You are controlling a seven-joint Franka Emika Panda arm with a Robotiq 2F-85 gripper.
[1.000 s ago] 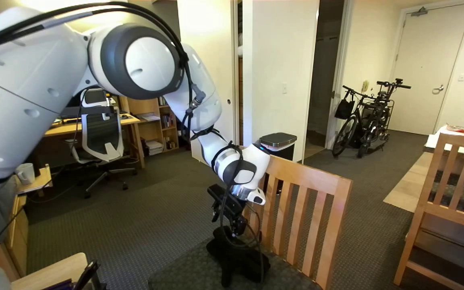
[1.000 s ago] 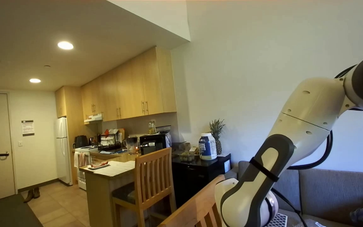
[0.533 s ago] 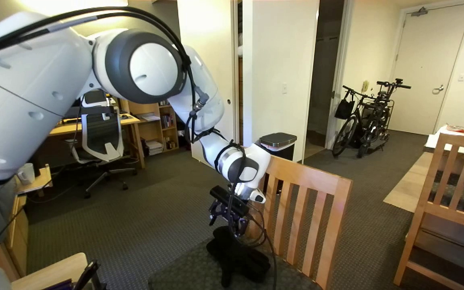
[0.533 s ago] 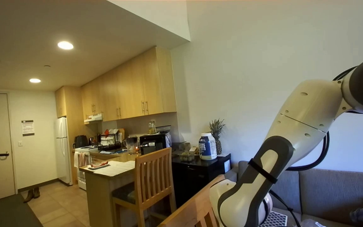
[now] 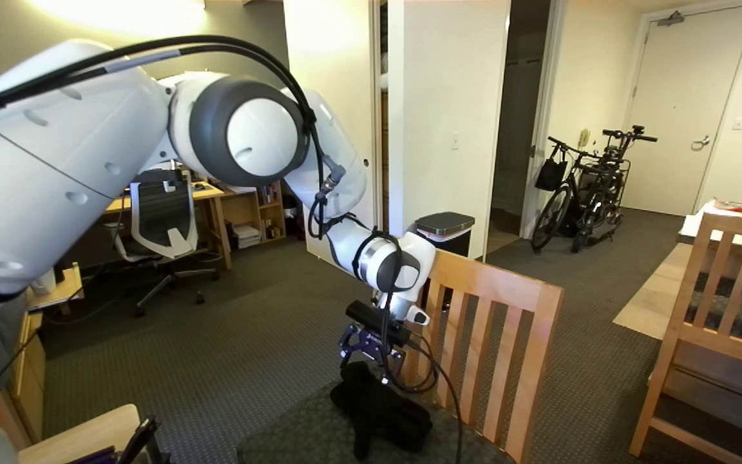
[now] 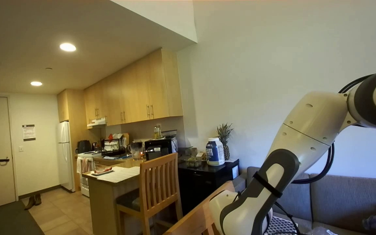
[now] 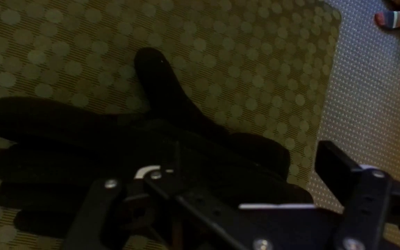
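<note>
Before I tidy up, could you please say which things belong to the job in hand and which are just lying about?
Seemingly part of the job:
black glove, lying on the chair seat
open tool, over the glove (contact unclear)

Seemingly just lying about:
bicycle
bin
pineapple
white-and-blue tub

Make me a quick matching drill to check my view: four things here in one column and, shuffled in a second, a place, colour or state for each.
Column one:
1. gripper
2. black glove
3. pineapple
4. refrigerator

Column two:
a. partly behind the tub
b. jaws open
c. white
d. lying on the dotted seat

Pairs: 1-b, 2-d, 3-a, 4-c
</note>
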